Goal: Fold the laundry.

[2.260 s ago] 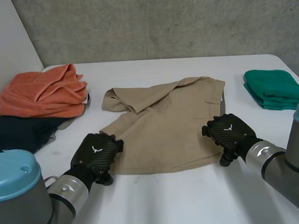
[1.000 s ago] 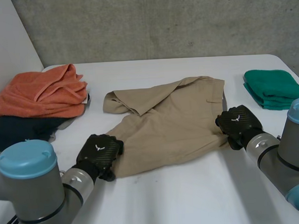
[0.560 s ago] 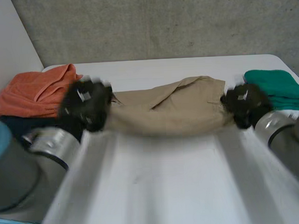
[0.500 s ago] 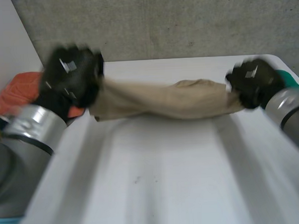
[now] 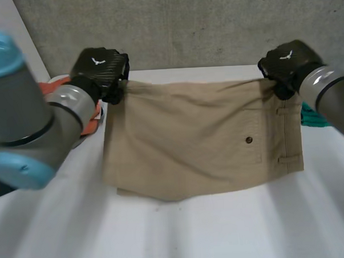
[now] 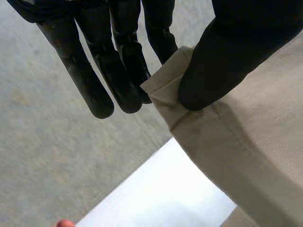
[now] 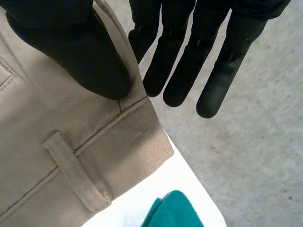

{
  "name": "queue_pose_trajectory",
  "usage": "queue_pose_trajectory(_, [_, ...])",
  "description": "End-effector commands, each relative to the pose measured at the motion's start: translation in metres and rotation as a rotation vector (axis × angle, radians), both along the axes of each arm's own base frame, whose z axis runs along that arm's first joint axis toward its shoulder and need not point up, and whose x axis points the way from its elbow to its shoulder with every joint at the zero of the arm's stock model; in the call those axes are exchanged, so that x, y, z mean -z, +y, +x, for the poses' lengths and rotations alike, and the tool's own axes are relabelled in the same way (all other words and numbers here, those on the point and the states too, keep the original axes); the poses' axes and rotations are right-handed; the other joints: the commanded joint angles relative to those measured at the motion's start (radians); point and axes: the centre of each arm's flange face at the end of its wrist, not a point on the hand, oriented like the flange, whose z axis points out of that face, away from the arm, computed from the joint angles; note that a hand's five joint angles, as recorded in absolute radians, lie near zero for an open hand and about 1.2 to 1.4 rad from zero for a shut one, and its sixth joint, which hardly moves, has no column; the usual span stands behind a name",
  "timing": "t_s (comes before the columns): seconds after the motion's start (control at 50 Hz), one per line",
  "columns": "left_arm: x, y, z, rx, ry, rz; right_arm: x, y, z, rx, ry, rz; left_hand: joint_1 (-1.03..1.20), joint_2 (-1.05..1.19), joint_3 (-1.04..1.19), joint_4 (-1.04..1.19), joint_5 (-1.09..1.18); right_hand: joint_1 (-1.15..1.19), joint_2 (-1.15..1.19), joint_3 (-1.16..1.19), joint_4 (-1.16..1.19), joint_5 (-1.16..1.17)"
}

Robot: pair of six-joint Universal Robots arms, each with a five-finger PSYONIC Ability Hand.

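A pair of tan shorts hangs spread in the air above the white table, its lower edge near the tabletop. My left hand pinches the upper left corner of the shorts between thumb and straight fingers. My right hand pinches the upper right corner, at the waistband with its belt loop, the thumb pressing the cloth against the fingers. A back pocket with a button faces me.
An orange cloth lies at the table's left behind my left arm. A folded green cloth sits at the right edge; part of the green cloth appears below the shorts. A concrete wall stands behind the table.
Both hands have lifted the shorts from the table and pulled them up and apart; the cloth went from lying crumpled to hanging flat between them. The left hand closed on its corner.
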Motion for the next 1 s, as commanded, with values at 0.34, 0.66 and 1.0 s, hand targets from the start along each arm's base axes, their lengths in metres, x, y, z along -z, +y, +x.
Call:
queue_pose_trajectory(0.34, [-0.141, -0.053, -0.010, -0.042, 0.391, -0.760, -0.103, -0.050, 0.045, 0.029, -0.374, -0.825, 0.291, 0.199, 0.203, 0.195, 0.228, 0.280, 0.212, 0.203, 0.195, 0.200])
queue_pose_trajectory(0.66, [0.040, -0.007, 0.006, -0.036, 0.106, -0.186, 0.070, -0.050, 0.051, -0.067, -0.202, -0.224, 0.291, 0.199, 0.203, 0.195, 0.228, 0.280, 0.212, 0.203, 0.195, 0.200])
queue_pose_trajectory(1.0, [0.081, 0.124, 0.053, 0.061, -0.353, 0.241, 0.095, 0.080, 0.002, -0.127, 0.253, 0.317, 0.291, 0.199, 0.203, 0.195, 0.228, 0.280, 0.212, 0.203, 0.195, 0.200])
